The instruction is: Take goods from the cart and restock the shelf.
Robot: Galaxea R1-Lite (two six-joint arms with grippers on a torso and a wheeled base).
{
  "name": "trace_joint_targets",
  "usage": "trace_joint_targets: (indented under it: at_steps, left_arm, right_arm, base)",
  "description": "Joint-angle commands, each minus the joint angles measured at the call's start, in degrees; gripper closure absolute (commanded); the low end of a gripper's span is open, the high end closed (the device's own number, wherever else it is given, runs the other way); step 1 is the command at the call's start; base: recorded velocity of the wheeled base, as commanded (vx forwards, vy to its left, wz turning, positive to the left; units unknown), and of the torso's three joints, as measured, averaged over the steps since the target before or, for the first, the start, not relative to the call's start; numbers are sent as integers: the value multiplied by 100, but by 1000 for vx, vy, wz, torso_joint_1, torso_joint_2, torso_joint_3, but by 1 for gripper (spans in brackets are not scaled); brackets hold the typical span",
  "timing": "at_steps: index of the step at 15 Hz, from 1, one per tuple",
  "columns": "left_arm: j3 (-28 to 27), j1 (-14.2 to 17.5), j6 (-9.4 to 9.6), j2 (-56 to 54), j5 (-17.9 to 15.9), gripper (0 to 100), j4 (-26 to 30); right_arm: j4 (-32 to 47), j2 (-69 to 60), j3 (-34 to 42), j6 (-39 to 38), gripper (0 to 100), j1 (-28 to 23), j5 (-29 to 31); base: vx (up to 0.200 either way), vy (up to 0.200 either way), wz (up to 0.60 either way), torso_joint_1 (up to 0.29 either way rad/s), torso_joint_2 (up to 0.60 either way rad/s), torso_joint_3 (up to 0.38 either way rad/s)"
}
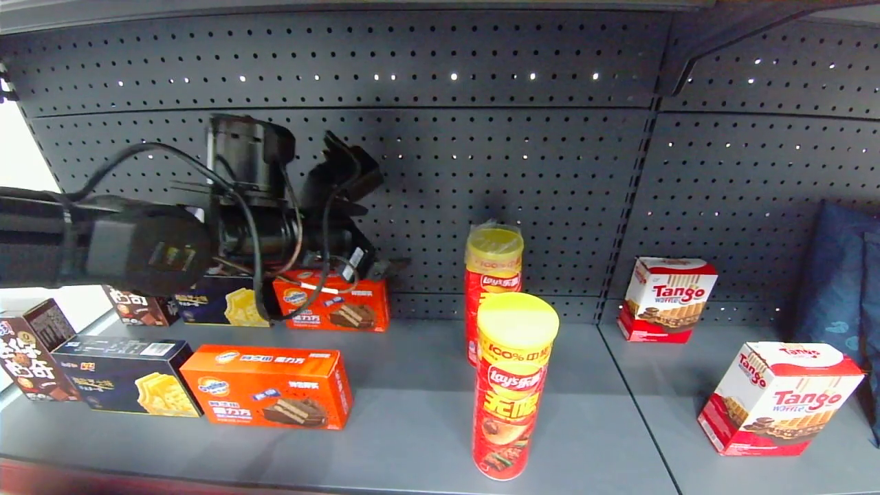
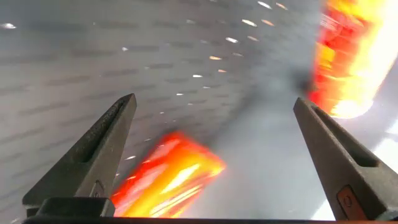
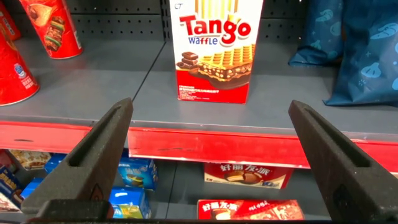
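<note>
My left gripper (image 1: 375,216) reaches into the shelf from the left, just above the back orange biscuit box (image 1: 333,309). In the left wrist view the left gripper (image 2: 214,102) is open with nothing between its fingers. The orange box (image 2: 168,180) lies under it and a red chips can (image 2: 348,56) stands off to one side. My right gripper (image 3: 210,106) is open and empty in front of the shelf's red front edge (image 3: 217,146), facing a waffle box (image 3: 214,50).
On the grey shelf (image 1: 412,426) stand a front orange box (image 1: 268,385), dark blue boxes (image 1: 127,375), brown boxes (image 1: 31,350), two chips cans (image 1: 512,385), two waffle boxes (image 1: 780,399) and blue bags (image 1: 842,289). Bare shelf lies between the orange boxes and the cans. A lower shelf holds more boxes (image 3: 249,177).
</note>
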State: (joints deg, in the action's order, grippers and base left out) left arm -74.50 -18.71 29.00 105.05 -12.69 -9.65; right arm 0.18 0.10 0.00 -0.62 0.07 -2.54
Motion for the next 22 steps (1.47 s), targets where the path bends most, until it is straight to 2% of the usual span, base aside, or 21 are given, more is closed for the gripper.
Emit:
trace_joint_targets:
  at_steps: [1,3,6,8,11,12,14,15,16,17,18,19,20,21,22]
  left_arm:
    - [629,430,-61,-1443,267,0,-10]
    - [1438,588,-193,-2146,258,0,-160]
    - [2712,614,-263,-2726,258,0,-977]
    - [3011,658,-263,-2920,276,0,-1021]
    - [3090,729,-263,-3166,355,0,-1012]
    - [3248,904,-272,-3324,425,0,-1012]
    - [3328,975,-272,-3377,425,0,-1012]
    - [3292,1045,-483,-3385,417,0,-1056]
    - [3319,1001,-536,-3385,417,0,-1065]
    - [3372,913,-553,-3385,425,0,-1082]
    - [3477,922,-562,-3394,425,0,-1082]
    - [3626,940,-606,-3421,425,0,-1100]
    - [3890,940,-703,-3456,425,0,-1258]
    - [4127,931,-712,-3552,434,0,-1443]
    - [4127,931,-712,-3552,434,0,-1443]
  right_arm:
    - [-1,8,0,1,0,1,-1]
    - [-1,8,0,1,0,1,-1]
    - [-1,8,0,1,0,1,-1]
    - [8,8,0,1,0,1,-1]
    - [8,8,0,1,0,1,-10]
    - [26,52,-9,36,0,19,-19]
    - [-1,184,0,18,0,-51,95]
    - [-229,1704,-2030,-298,0,133,341]
    - [-53,2223,-2575,-254,0,335,95]
    - [351,2680,-3410,282,0,582,-397]
    - [773,3321,-3832,660,0,678,-625]
    - [808,3822,-4201,739,0,792,-740]
    - [808,4569,-4685,792,0,1109,-880]
    - [817,5070,-5019,836,0,1531,-907]
    - [817,5070,-5019,836,0,1531,-907]
  base:
    - [0,0,0,0,0,0]
    - [0,0,0,0,0,0]
    - [0,0,0,0,0,0]
    - [0,0,0,0,0,0]
    - [0,0,0,0,0,0]
    - [0,0,0,0,0,0]
    - [0,0,0,0,0,0]
    - [0,0,0,0,0,0]
    - [0,0,0,0,0,0]
    - [0,0,0,0,0,0]
    - [0,0,0,0,0,0]
    - [0,0,0,0,0,0]
    - [0,0,0,0,0,0]
    - [0,0,0,0,0,0]
    - [0,0,0,0,0,0]
